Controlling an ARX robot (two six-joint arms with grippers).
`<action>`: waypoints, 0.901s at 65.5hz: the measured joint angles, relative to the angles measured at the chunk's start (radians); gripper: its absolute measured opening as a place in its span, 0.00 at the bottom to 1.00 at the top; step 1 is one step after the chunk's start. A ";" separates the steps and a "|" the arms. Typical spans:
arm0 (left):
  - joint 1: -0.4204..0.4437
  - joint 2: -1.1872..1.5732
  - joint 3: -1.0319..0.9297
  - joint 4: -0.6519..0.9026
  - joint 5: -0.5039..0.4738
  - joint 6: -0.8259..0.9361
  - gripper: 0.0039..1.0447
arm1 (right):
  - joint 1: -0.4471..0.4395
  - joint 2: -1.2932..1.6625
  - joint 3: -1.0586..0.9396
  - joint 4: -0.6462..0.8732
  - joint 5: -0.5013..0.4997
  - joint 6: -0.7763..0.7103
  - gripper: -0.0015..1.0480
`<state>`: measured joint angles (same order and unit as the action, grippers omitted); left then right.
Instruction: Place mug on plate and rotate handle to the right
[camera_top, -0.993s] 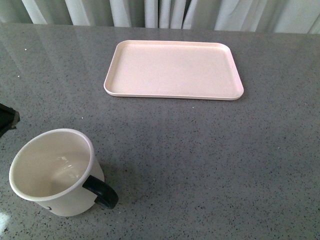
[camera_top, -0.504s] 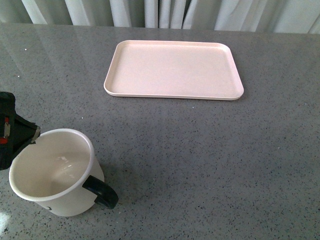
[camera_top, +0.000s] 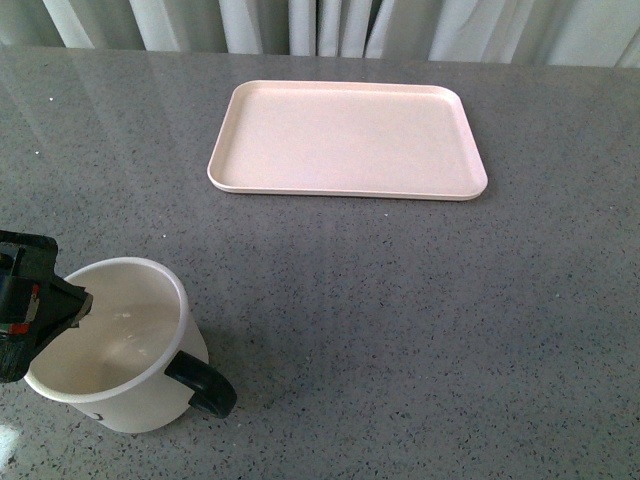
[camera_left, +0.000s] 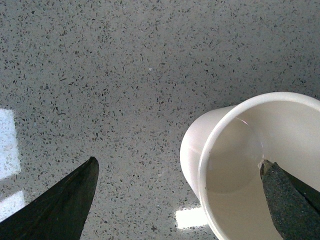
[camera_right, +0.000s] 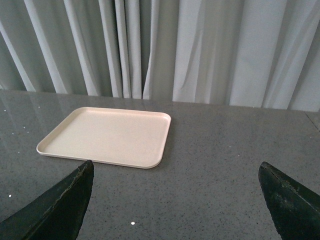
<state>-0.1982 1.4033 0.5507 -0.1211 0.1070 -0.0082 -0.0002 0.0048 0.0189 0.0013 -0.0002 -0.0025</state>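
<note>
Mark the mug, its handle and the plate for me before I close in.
mug (camera_top: 120, 330), front view, inside of the cup below the rim.
handle (camera_top: 205, 388), front view, outer curve of the black loop.
plate (camera_top: 345, 140), front view, bare flat middle.
</note>
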 joint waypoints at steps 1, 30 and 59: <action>0.000 0.002 0.001 -0.001 0.001 0.003 0.91 | 0.000 0.000 0.000 0.000 0.000 0.000 0.91; 0.022 0.085 0.021 -0.002 0.018 0.056 0.91 | 0.000 0.000 0.000 0.000 0.000 0.000 0.91; 0.032 0.132 0.041 0.005 0.021 0.085 0.45 | 0.000 0.000 0.000 0.000 0.000 0.000 0.91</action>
<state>-0.1661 1.5356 0.5919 -0.1165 0.1280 0.0765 -0.0002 0.0048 0.0189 0.0013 -0.0002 -0.0025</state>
